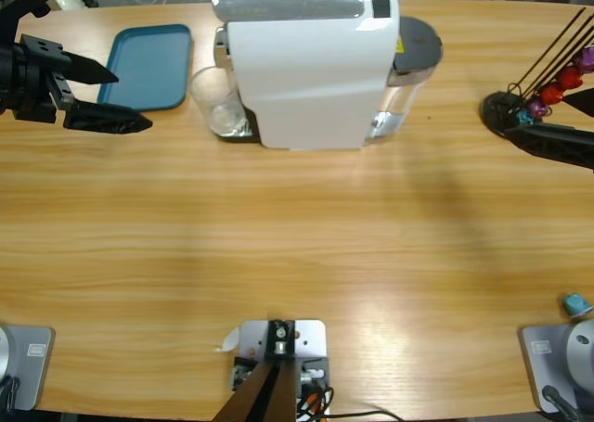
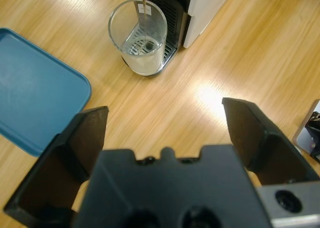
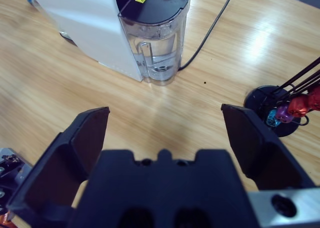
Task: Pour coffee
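Hovering my left gripper [image 1: 109, 95] at the table's [image 1: 297, 246] far left, jaws spread wide and empty, I am facing the glass [image 2: 138, 36]. The glass is standing on the drip tray under the white coffee machine's [image 1: 311, 70] spout, holding a shallow layer of pale coffee [image 2: 140, 60]. The blue tray [image 1: 148, 67] is lying just left of the glass. I am holding my right gripper [image 3: 165, 138] spread and empty near the capsule rack [image 3: 280, 110], facing the machine's water tank [image 3: 157, 42].

Place: robot lab bench | evidence: wooden table [image 1: 297, 246], coffee machine [image 1: 311, 70], capsule rack [image 1: 543, 88]
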Controlling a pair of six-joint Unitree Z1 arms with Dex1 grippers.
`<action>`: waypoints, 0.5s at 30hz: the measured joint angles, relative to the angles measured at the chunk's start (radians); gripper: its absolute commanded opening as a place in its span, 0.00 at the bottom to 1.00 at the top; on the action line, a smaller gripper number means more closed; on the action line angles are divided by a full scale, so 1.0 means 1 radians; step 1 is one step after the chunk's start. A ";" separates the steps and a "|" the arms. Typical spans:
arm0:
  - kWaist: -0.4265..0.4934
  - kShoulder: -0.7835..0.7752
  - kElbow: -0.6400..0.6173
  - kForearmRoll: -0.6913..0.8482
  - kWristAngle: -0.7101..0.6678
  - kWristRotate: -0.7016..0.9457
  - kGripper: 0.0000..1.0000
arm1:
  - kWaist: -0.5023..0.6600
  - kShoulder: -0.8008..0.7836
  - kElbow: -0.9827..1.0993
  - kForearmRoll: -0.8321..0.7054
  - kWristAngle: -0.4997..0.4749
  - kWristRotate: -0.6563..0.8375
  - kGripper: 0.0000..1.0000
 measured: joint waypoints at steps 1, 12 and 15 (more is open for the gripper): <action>0.000 0.000 0.000 0.000 0.000 0.000 1.00 | 0.000 0.000 0.002 -0.004 0.000 0.000 1.00; 0.000 -0.006 0.000 0.000 0.003 0.000 1.00 | 0.011 -0.006 0.006 -0.016 0.000 0.000 1.00; 0.000 -0.006 0.000 0.000 0.003 0.000 1.00 | 0.015 -0.006 0.010 -0.020 0.000 0.000 1.00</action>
